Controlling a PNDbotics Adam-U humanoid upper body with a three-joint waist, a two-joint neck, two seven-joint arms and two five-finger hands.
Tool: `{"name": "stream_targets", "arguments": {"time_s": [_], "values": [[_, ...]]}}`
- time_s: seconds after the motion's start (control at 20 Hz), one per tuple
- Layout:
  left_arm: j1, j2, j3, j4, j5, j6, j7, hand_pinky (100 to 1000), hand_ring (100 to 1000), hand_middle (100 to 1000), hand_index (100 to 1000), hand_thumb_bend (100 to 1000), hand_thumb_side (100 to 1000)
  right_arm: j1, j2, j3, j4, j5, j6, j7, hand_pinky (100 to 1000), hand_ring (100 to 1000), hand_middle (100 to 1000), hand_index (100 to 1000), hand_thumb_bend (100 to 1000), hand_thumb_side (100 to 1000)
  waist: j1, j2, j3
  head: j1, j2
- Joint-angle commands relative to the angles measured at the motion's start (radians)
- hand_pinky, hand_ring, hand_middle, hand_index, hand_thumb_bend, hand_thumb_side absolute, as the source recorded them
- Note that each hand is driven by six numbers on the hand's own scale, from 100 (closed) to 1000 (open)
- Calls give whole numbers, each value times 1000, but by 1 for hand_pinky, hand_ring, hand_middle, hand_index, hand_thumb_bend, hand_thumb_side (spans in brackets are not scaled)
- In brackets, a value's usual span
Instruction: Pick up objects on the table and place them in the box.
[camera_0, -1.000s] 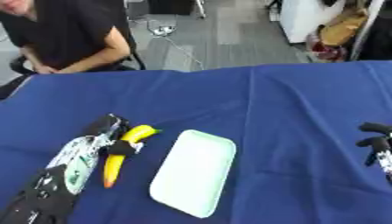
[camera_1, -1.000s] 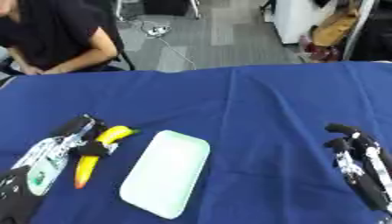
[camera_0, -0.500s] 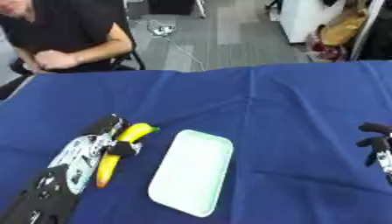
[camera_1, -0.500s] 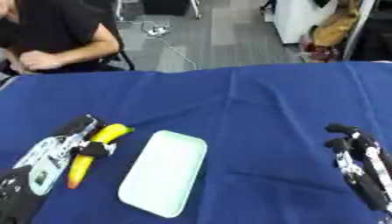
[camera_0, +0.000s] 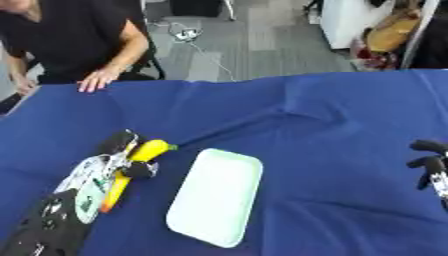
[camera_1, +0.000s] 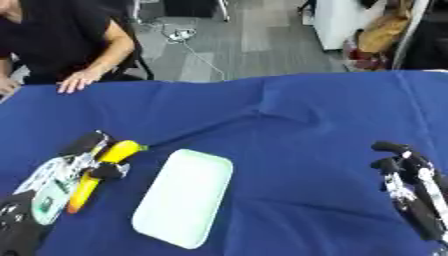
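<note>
A yellow banana (camera_0: 147, 152) lies on the blue tablecloth at the left, its lower tip orange. My left hand (camera_0: 105, 165) comes up from the lower left corner and curls over the banana. Right of it lies a pale green rectangular tray (camera_0: 216, 194), flat and with nothing in it. My right hand (camera_1: 404, 178) hovers at the right edge, fingers relaxed and pointing left, holding nothing.
The blue cloth (camera_0: 332, 130) has a raised fold running from the banana toward the middle. A person sits at the far left edge with a hand (camera_0: 94, 80) on the table. Beyond the table are a grey floor and cables.
My left hand has stayed on the banana, shifting slightly. The person's hand has come onto the far table edge. The right hand is still.
</note>
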Motion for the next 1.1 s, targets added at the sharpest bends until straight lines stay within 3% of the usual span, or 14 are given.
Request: {"name": "stream_targets", "arguments": {"time_s": [0.05,0.7,1.1], "values": [[-2,18,-2,-16,9,9,3,100,100,100,365,100,256,-5,-22,-4,-24,-5,-2,1,380,637,764,862,100,813,-4,-13,2,-3,-13],[-3,19,-2,-53,28,13,16,100,100,100,348,100,253,-3,-23,-5,-23,-5,-1,0,380,637,764,862,100,814,-4,-15,2,-6,-15],[-6,36,4,-208,62,5,14,100,100,100,334,100,258,0,-23,-5,-23,-6,0,0,381,637,764,862,100,814,-4,-19,5,-12,-15]]}}
